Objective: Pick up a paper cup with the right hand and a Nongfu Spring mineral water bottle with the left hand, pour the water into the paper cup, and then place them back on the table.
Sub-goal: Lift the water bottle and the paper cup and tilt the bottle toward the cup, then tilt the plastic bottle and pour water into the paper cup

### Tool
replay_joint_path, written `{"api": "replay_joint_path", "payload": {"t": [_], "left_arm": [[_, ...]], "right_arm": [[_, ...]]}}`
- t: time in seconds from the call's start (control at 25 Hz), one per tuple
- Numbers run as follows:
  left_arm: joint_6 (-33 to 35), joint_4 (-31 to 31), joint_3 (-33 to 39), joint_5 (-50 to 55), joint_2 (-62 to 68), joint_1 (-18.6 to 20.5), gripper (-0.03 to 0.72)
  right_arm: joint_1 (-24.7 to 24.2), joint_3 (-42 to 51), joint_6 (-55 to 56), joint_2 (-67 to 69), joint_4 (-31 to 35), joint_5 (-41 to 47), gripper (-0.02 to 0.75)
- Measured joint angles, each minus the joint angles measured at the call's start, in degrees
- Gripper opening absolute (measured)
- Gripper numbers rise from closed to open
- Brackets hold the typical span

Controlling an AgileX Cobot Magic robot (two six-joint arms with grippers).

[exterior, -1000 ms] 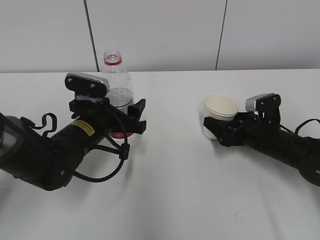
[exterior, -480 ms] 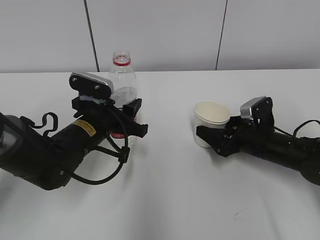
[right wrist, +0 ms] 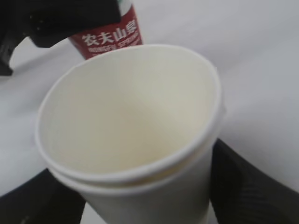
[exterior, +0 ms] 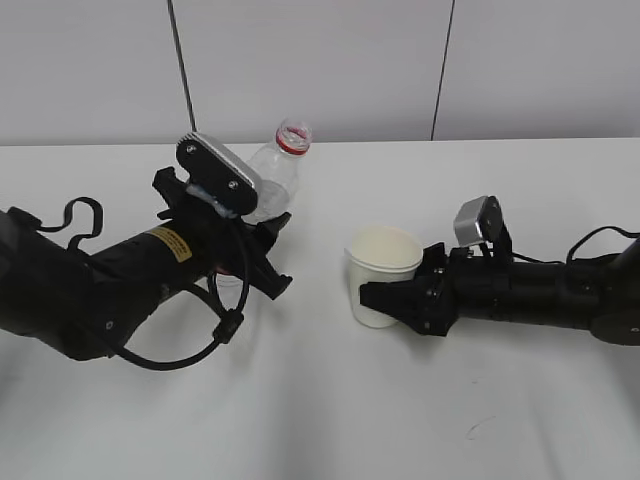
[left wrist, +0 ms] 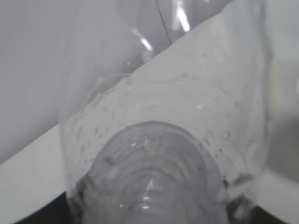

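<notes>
White matte worktop (exterior: 330, 420), bare in the foreground apart from a faint scuff. On it, toward the middle, two arms face each other.

Right: the slim black right hand (exterior: 520, 295) lies nearly level, a silver-grey block on top; its claw (exterior: 385, 298) is clamped around the paper cup (exterior: 381, 272). The cup is cream-white, tapered, with a rolled rim, upright, its base at or just above the worktop; contact cannot be told. In the right wrist view the cup (right wrist: 131, 135) is plain and dry inside, with a second rim line just below the first, and black claw parts flank its lower wall.

Left: the bulky left hand (exterior: 120, 285), with yellow sticker and looped black cables, has its claw (exterior: 250, 250) clamped on the lower half of the Nongfu Spring mineral water bottle (exterior: 272, 175). The bottle is clear plastic with a red neck ring, uncapped, tilted with its mouth toward the cup. The left wrist view shows its transparent wall (left wrist: 163, 154) close up, beaded with droplets; the water level cannot be told. A red label with white characters (right wrist: 110, 35) appears beyond the cup.

Farthest: pale wall panels (exterior: 320, 60).
</notes>
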Motion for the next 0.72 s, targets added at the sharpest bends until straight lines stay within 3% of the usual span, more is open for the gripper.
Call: {"api": "replay_joint_path", "payload": {"t": [0.32, 0.72], "left_arm": [[15.3, -2.2, 0.1, 5.3, -4.2, 0.0, 0.309], [31.9, -5.8, 0.2, 7.9, -6.1, 0.0, 0.308]], "right_arm": [[5.5, -1.5, 0.7, 0.2, -3.3, 0.2, 0.532], [6.5, -2.5, 1.6, -2.7, -3.6, 0.4, 0.532]]}}
